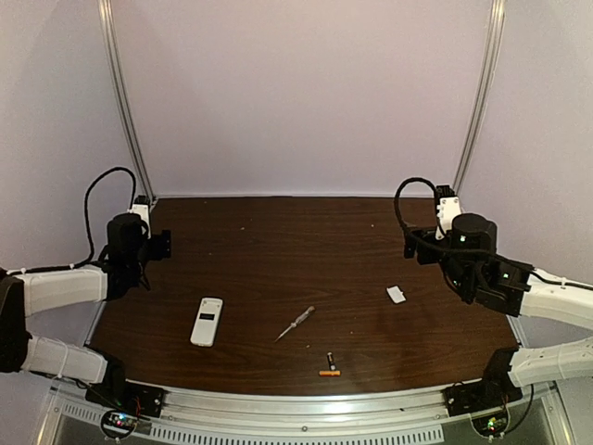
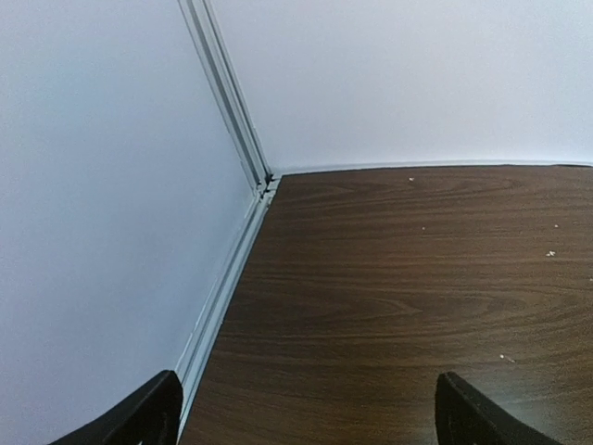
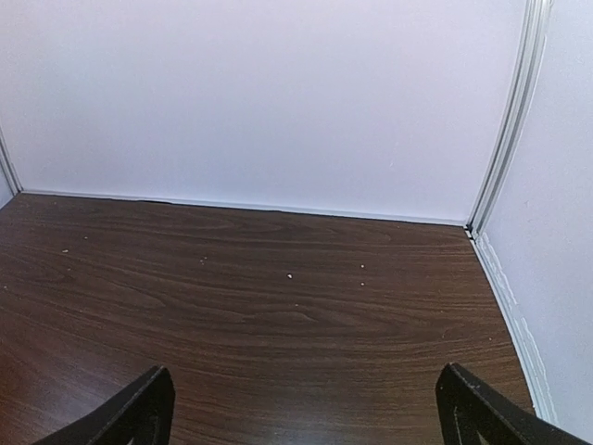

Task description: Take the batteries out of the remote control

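The white remote control lies on the dark wooden table at the front left. Two batteries lie near the front edge: a dark one and an orange one, close together. My left gripper is at the table's left edge, far behind the remote; in its wrist view it is open and empty over bare wood. My right gripper is at the right rear; in its wrist view it is open and empty, facing the back wall.
A slim silvery screwdriver lies at the centre front. A small flat white plastic piece lies right of centre. White walls and metal rails bound the table on the sides and back.
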`<action>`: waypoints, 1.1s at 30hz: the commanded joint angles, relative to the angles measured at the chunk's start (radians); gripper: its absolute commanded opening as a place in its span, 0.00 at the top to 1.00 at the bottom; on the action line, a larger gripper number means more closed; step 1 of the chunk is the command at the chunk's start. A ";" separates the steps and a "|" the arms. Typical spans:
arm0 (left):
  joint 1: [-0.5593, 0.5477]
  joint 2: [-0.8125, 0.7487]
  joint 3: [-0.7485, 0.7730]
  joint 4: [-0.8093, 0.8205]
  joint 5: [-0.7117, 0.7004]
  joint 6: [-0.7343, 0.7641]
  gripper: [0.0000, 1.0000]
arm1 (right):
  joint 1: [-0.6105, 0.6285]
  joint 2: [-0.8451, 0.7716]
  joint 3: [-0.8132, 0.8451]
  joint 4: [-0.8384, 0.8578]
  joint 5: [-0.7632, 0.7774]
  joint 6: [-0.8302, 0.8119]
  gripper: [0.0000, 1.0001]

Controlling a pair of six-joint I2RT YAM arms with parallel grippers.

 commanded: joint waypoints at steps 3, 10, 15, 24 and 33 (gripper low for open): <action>0.072 0.074 -0.080 0.285 0.063 0.058 0.04 | -0.098 0.058 -0.064 0.172 -0.006 -0.041 0.00; 0.088 0.209 -0.144 0.553 0.065 0.077 0.03 | -0.213 0.132 -0.144 0.343 -0.023 -0.154 0.00; 0.094 0.285 -0.121 0.605 0.057 0.145 0.03 | -0.316 0.147 -0.197 0.404 -0.070 -0.155 0.00; 0.168 0.327 -0.176 0.755 0.209 0.136 0.03 | -0.404 0.153 -0.248 0.486 -0.165 -0.147 0.00; 0.254 0.339 -0.204 0.773 0.369 0.059 0.03 | -0.444 0.158 -0.345 0.638 -0.191 -0.229 0.00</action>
